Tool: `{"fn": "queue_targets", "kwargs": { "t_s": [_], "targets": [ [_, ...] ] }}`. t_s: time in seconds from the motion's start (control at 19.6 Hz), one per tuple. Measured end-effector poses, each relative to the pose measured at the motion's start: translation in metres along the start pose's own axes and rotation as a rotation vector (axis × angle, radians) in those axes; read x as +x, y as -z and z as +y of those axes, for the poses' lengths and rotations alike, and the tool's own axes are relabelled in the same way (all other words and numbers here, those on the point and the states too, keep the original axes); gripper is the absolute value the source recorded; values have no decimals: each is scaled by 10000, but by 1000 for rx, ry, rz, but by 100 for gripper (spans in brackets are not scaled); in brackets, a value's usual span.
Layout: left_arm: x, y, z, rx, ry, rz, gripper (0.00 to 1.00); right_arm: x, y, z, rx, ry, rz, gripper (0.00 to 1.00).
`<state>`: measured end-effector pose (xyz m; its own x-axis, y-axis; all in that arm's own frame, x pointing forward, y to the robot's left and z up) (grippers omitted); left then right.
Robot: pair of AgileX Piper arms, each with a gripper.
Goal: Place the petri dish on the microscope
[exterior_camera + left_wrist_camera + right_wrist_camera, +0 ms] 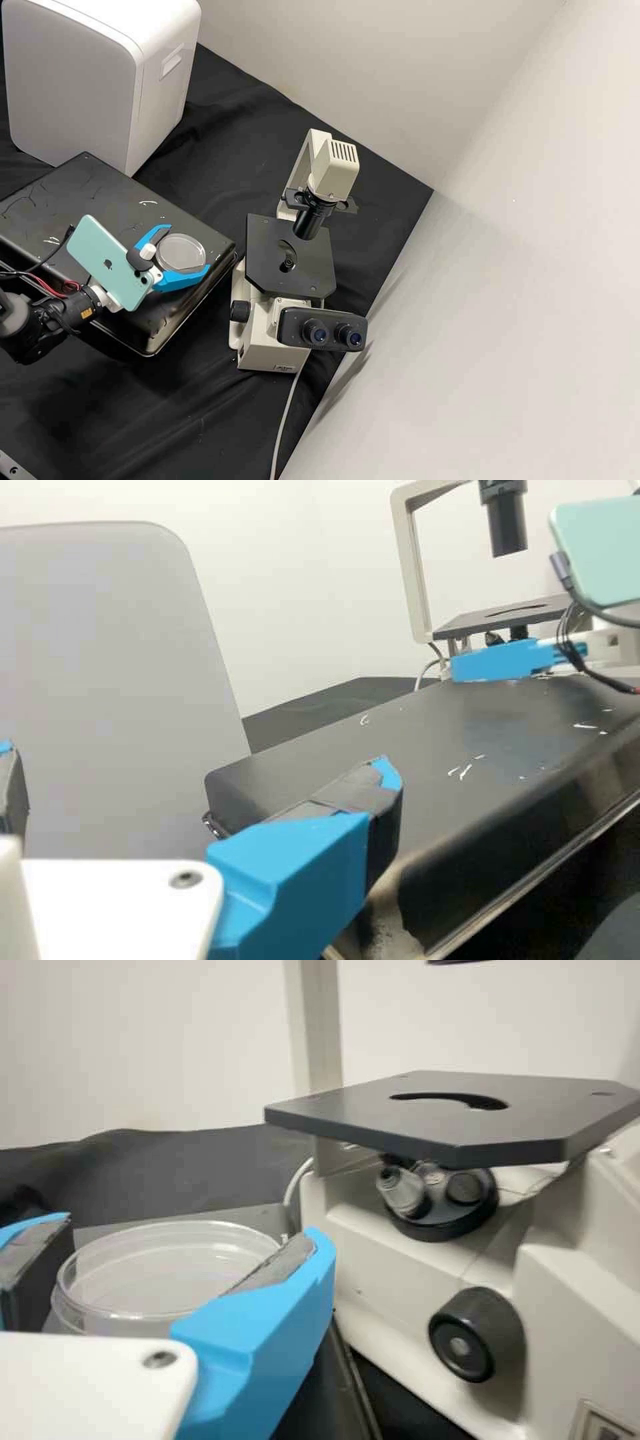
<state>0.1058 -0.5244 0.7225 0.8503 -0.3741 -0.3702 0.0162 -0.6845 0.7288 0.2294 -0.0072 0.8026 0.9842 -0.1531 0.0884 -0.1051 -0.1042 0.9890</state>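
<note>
A clear petri dish (pixel 180 252) (pixel 160 1275) rests on top of a black case (pixel 80 193), near the case's right corner. My right gripper (pixel 188 251) (pixel 200 1250) is shut on the dish, one blue finger on each side. To its right stands the microscope (pixel 287 320), whose flat black stage (pixel 290 257) (pixel 470 1110) is bare, with a slot in its middle. My left gripper (pixel 195 765) is open and holds nothing, low beside the opposite edge of the black case (pixel 480 740). From there, the right gripper's blue finger (pixel 500 663) shows far off.
A white appliance (pixel 93 73) (pixel 100 680) stands at the back left behind the case. A teal phone (pixel 107 260) is mounted on the right arm's wrist. The microscope's lamp head (pixel 330 163) hangs over the stage. A pale wall runs along the bench's right side.
</note>
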Motion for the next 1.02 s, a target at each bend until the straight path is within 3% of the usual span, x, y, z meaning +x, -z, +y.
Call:
{"fn": "queue_targets", "kwargs": {
  "t_s": [0.76, 1.02],
  "targets": [
    [-5, -16, -1, 0, 0, -11, 100, -262, 50, 326, 15, -130, 46, 0],
    [-6, -17, -1, 0, 0, -12, 100, -283, 48, 355, 21, -137, 53, 0]
  ]
}}
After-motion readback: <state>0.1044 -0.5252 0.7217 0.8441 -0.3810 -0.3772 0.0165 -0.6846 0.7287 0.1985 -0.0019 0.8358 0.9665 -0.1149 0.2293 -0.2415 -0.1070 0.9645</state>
